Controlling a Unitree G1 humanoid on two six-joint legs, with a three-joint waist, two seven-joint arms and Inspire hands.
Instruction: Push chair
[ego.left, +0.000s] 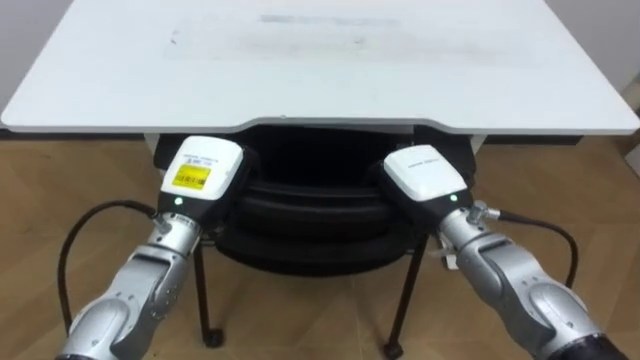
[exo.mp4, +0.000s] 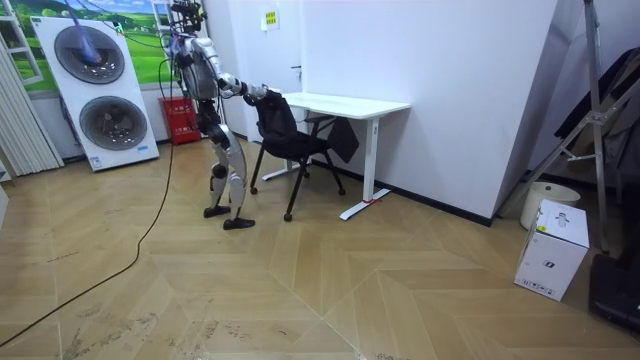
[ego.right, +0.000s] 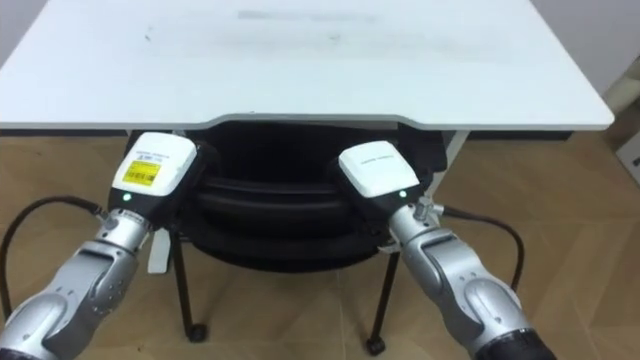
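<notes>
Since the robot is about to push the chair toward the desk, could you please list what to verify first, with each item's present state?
1. Left hand on the chair back: ok, it is at the upper left edge.
2. Right hand on the chair back: ok, it is at the upper right edge, about level with the left hand.
3. Alignment: ok, the chair back sits at the middle of the desk front edge.
4. Space under the desk: cannot tell, it is dark there.
5. Stance: ok, in the room view the robot stands upright close behind the chair back.
</notes>
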